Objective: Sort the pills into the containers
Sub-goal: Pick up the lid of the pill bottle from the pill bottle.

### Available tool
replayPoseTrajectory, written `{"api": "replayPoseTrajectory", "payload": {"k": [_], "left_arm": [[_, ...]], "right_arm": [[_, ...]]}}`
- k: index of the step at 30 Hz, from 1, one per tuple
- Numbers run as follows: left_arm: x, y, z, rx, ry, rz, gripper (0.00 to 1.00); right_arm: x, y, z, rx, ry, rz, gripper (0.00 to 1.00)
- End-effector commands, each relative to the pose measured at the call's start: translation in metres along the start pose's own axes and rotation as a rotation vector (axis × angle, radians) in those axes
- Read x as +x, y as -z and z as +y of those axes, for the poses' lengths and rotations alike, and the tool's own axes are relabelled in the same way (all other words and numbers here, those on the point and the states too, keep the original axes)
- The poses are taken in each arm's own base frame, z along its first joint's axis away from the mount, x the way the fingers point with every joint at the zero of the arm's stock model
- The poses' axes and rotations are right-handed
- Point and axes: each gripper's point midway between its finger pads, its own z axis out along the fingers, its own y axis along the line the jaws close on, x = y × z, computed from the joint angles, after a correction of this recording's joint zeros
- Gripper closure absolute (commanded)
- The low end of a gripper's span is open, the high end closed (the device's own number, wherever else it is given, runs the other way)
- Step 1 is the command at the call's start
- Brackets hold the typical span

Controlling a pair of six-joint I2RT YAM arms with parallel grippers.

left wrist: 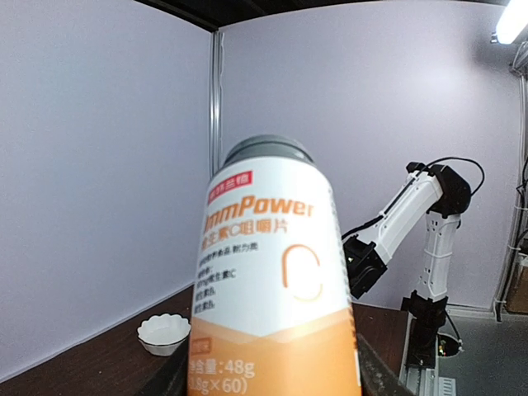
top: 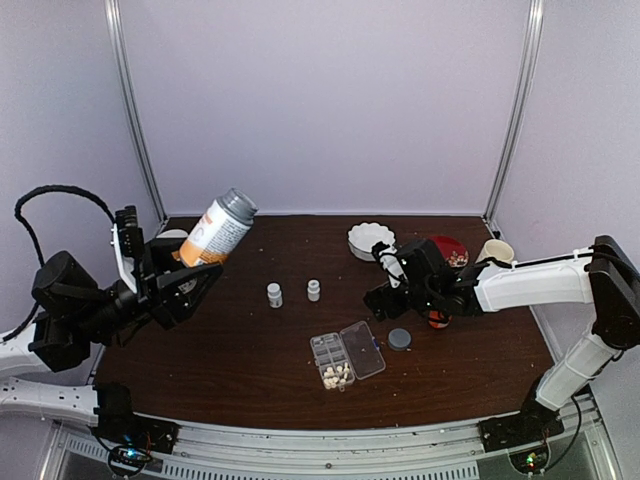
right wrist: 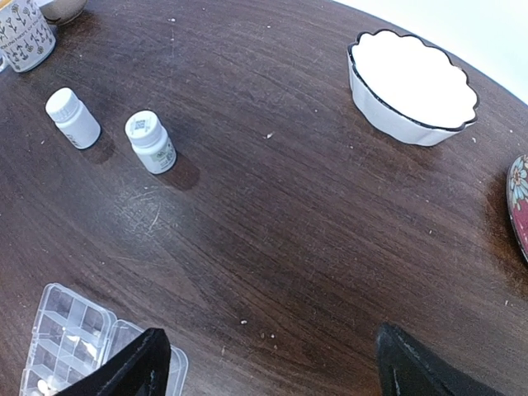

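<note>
The left gripper was clamped around the lower body of a tall orange-and-white supplement bottle with an open grey neck. It held the bottle raised off the wood at the left side of the table, open end tilted up and away from the arm. In the left wrist view the bottle filled the middle of the picture, and the dark fingers showed only at its base.

The right gripper hung above the middle-right of the dark brown wooden table, its jaws spread wide. The right wrist view showed its black fingertips far apart over bare wood.

Just in front of that gripper, toward the near edge, lay the flat clear plastic organiser box, its hinged lid folded open to the right. The cream-white pills sat clustered in the cells nearest the arms; the other cells looked clear from above. One corner of the box reached into the right wrist view.

Two small white bottles stood upright beside each other further back, well apart from the box. A white scalloped ceramic bowl stood near the rear edge. A small grey round cap lay just right of the open lid.
</note>
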Motion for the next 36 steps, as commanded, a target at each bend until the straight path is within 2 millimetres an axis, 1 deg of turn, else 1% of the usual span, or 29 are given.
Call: {"api": "replayPoseTrajectory", "payload": {"k": [1,2,4,6,8,10,12,14,17,19,23,26,29,36], "left_arm": [[-0.024,0.000,-0.001,0.001,-0.022,-0.069,1.00],[-0.025,0.001,-0.001,0.004,-0.023,-0.071,1.00],[-0.023,0.002,-0.001,0.006,-0.024,-0.061,1.00],[-0.019,0.003,0.001,-0.006,-0.025,-0.043,1.00],[-0.016,0.005,0.003,-0.021,-0.025,-0.035,1.00],[-0.013,0.006,0.005,-0.031,-0.029,-0.030,1.00],[-0.014,0.006,0.005,-0.032,-0.044,-0.024,1.00],[-0.016,0.006,0.005,-0.032,-0.068,-0.015,1.00],[-0.022,0.006,0.007,-0.042,-0.093,-0.011,1.00],[-0.025,0.007,0.008,-0.044,-0.105,-0.008,1.00],[-0.029,0.007,0.008,-0.047,-0.119,0.004,1.00],[-0.032,0.009,0.008,-0.048,-0.119,0.005,1.00],[-0.036,0.012,0.010,-0.055,-0.167,0.001,1.00],[-0.034,0.015,0.011,-0.061,-0.184,0.013,1.00]], "right_arm": [[-0.011,0.007,-0.002,0.023,-0.010,-0.011,0.11],[-0.013,0.010,-0.001,0.014,-0.014,-0.005,0.11],[-0.010,0.016,-0.003,0.031,-0.025,0.074,0.12],[-0.003,0.025,-0.012,0.087,-0.037,0.152,0.14],[0.009,0.036,-0.019,0.112,-0.053,0.225,0.16],[0.016,0.043,-0.017,0.099,-0.078,0.263,0.21],[0.027,0.046,-0.015,0.088,-0.096,0.317,0.28],[0.041,0.047,-0.017,0.110,-0.103,0.379,0.28],[0.062,0.046,-0.020,0.126,-0.112,0.446,0.27],[0.071,0.045,-0.015,0.103,-0.123,0.473,0.26],[0.086,0.043,-0.016,0.118,-0.122,0.531,0.26],[0.094,0.041,-0.012,0.098,-0.127,0.555,0.26],[0.099,0.038,-0.007,0.077,-0.131,0.564,0.25],[0.102,0.025,-0.003,0.094,-0.113,0.593,0.25]]}}
